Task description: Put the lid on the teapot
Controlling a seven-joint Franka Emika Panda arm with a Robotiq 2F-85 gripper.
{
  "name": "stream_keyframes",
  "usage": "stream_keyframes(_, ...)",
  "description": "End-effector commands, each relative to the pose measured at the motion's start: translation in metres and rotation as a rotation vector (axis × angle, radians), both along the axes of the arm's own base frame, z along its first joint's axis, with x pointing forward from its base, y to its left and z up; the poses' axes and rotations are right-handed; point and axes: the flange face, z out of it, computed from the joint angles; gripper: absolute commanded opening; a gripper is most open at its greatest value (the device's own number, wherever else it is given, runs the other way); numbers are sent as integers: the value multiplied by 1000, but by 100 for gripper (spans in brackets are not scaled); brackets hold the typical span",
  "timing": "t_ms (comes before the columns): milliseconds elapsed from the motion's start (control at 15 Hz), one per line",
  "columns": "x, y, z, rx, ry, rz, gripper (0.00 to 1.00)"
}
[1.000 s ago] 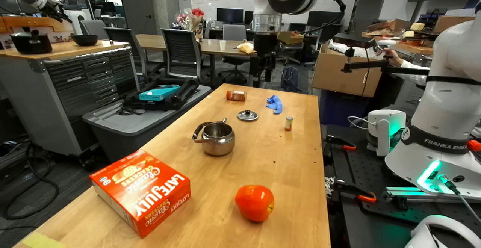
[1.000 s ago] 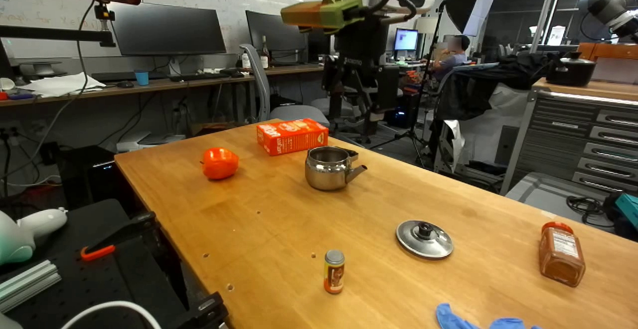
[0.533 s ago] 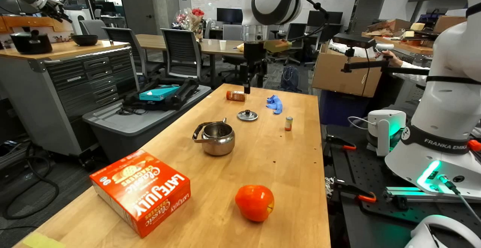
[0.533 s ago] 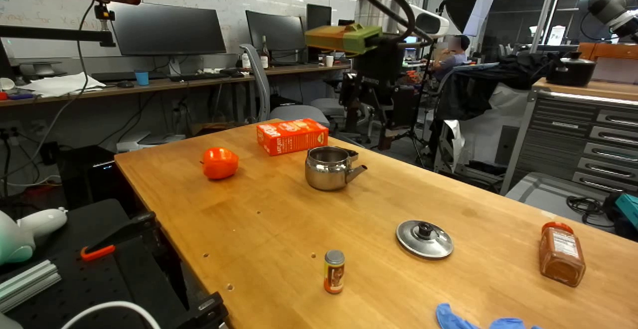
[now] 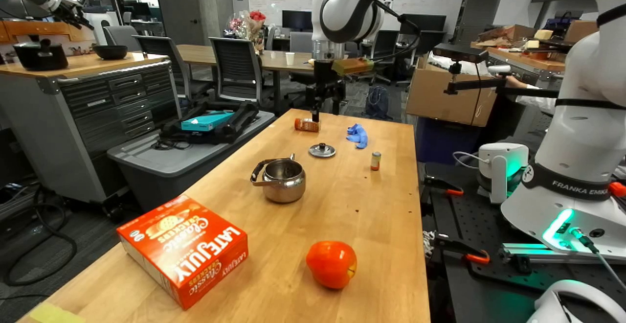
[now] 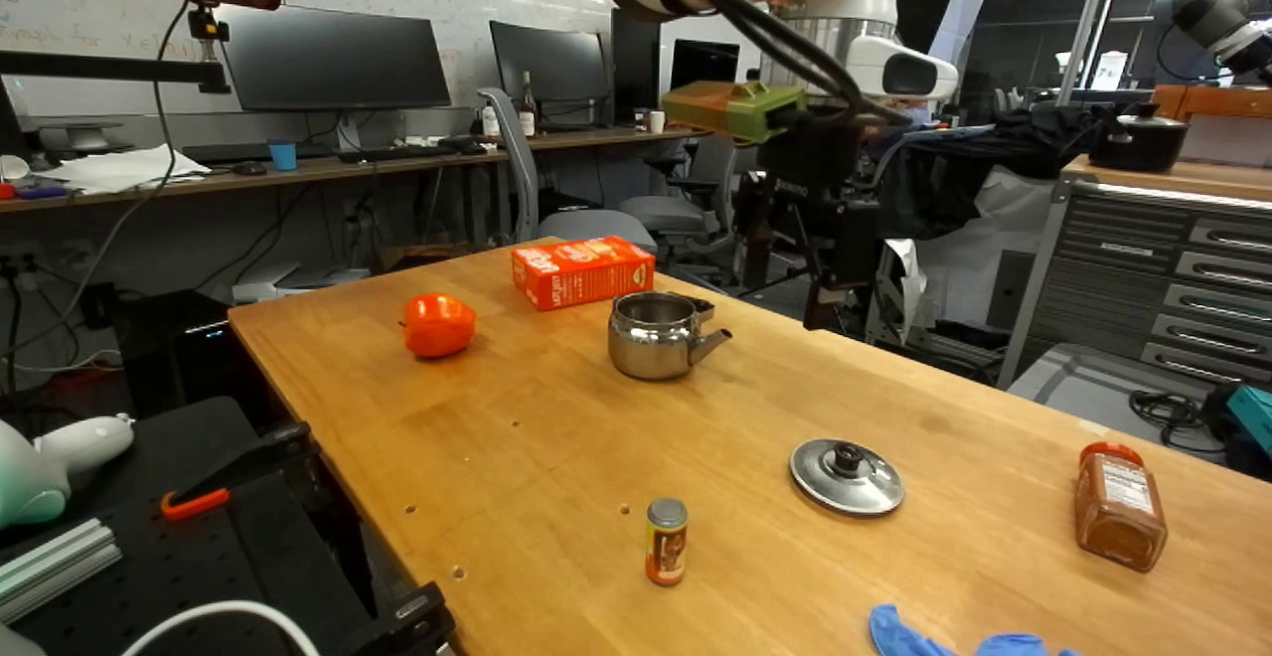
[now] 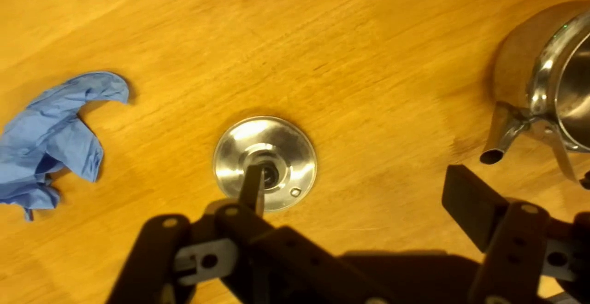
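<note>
Silvery lid (image 7: 283, 149) lies left of centre in my wrist view, teapot (image 7: 544, 71) upper right. My gripper (image 7: 354, 172) gapes wide, empty; I'd centre the knob (image 7: 271, 175) between its fingers (image 7: 472, 207) before lowering.

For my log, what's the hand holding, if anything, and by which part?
Nothing is held; the hand is open, and the lid lies on the table.

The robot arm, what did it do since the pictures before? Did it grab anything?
In an exterior view, the end effector moved lower and to picture right, toward the lid. It took hold of nothing and let go of nothing; its jaws stand open. The lid, the teapot and the cracker box stayed put.
</note>
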Motion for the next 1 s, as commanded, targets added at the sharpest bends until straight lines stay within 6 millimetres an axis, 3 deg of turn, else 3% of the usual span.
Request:
stream_keyframes(0, 14, -19, -14, 33, 25, -75, 100)
stream_keyframes(467, 23, -34, -47, 40, 41, -168, 100)
stream_keyframes(933, 29, -50, -57, 3, 34, -257, 100)
